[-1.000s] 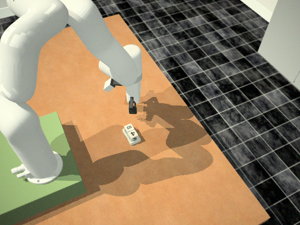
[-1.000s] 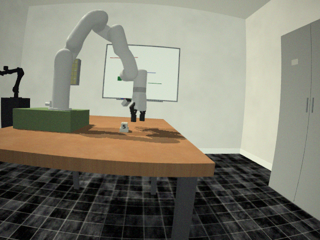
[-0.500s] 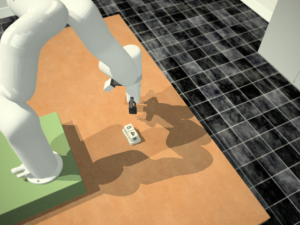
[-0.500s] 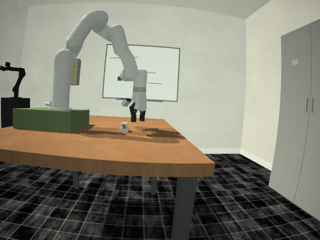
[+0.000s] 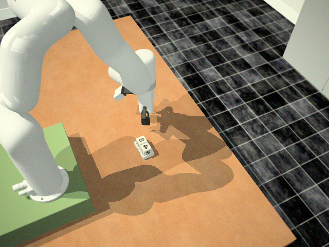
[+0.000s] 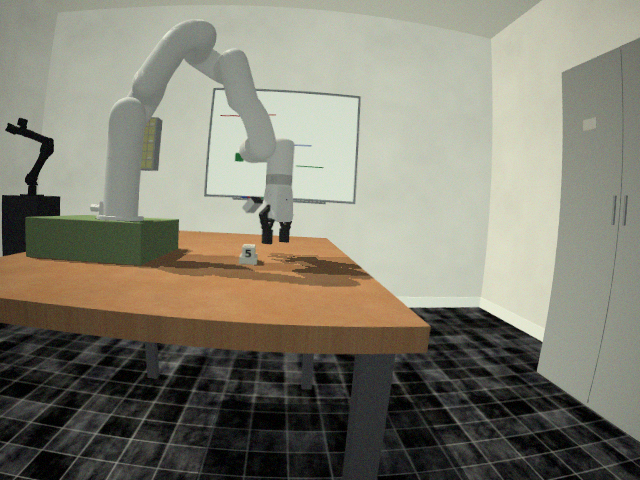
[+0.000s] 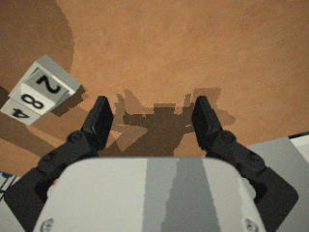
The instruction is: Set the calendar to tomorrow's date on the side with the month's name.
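The white calendar [image 5: 139, 150] [image 6: 248, 258] stands on the orange table [image 5: 185, 212] [image 6: 206, 304] [image 7: 203, 43]. Two cubes stand side by side in its tray. One cube [image 5: 140, 140] [image 7: 33, 101] shows 8 on top and 2 on its end. The other cube [image 5: 145, 146] [image 7: 17, 112] shows 4 on top and 5 on its end, and the 5 also shows in the exterior view. The month's name is not visible. My gripper [image 5: 145, 120] [image 6: 275, 236] [image 7: 152, 106] is open and empty. It hangs above bare table a little beyond the 8 cube's end.
The arm's green base block [image 5: 26, 212] [image 6: 98, 240] stands at the table's near-left corner. The table's long edge runs close to the right of the gripper, with dark tiled floor below. A whiteboard and a cabinet stand by the walls.
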